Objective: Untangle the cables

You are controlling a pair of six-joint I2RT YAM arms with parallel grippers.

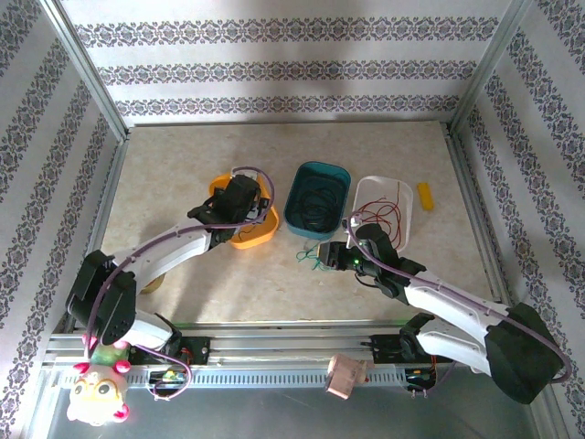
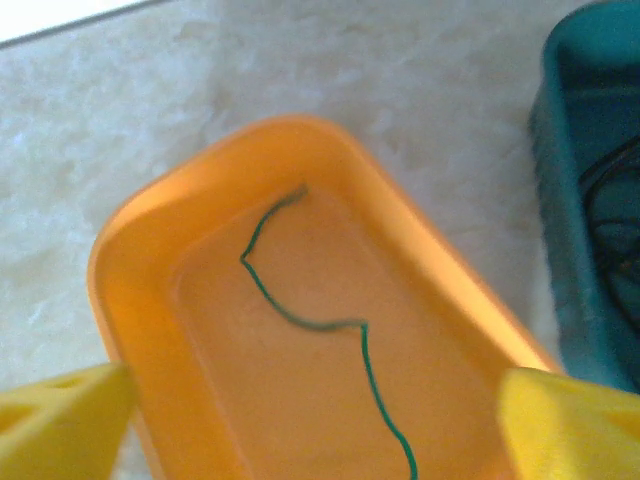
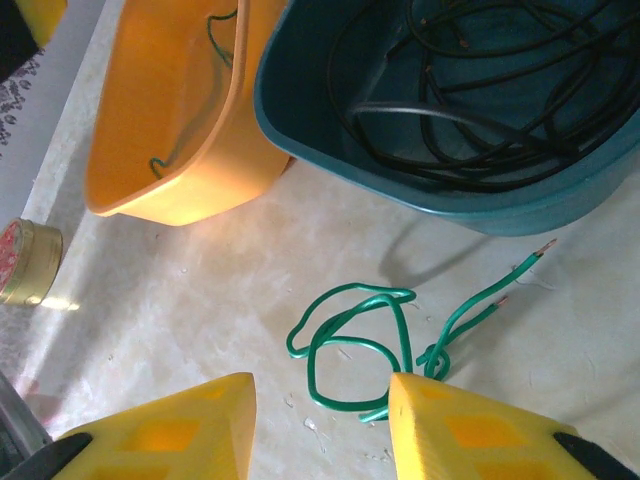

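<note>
Green-sheathed, the knotted wire [image 3: 350,343] is found on the table [image 3: 200,320], just in front of the teal tray [image 3: 330,150]. It is just beyond the yellow fingertips [image 3: 180,430] of the right gripper [image 3: 320,400], whose jaws are set part-way apart and closed on nothing. Two stripped ends are turned toward that tray.

The single wire [image 2: 300,320], also green, is laid in the orange tray [image 2: 300,128], directly beneath the left gripper [image 2: 315,420]. Its jaws are spread wide and nothing is held.

The black wires [image 3: 450,120] are coiled in the teal tray. The red wires [image 1: 388,218] are spread in the white tray [image 1: 366,187].

Risks, as judged:
- If the right jaws are shut across the whole knot, several strands are likely to be pinched together and the knot drawn tighter.
- If only one strand is lifted, the rest may be dragged along and caught on the teal tray's wall.
- The thin, springy wire may be squeezed out sideways and missed.
- A low pass by the left gripper may knock the light orange tray aside.

Not determined:
- Whether the knot is made of one wire or two.
- The lower end of the single wire, which is cut off at the edge of the left wrist view.
- The count of black and red wires, which are too thin and overlapped to separate.
</note>
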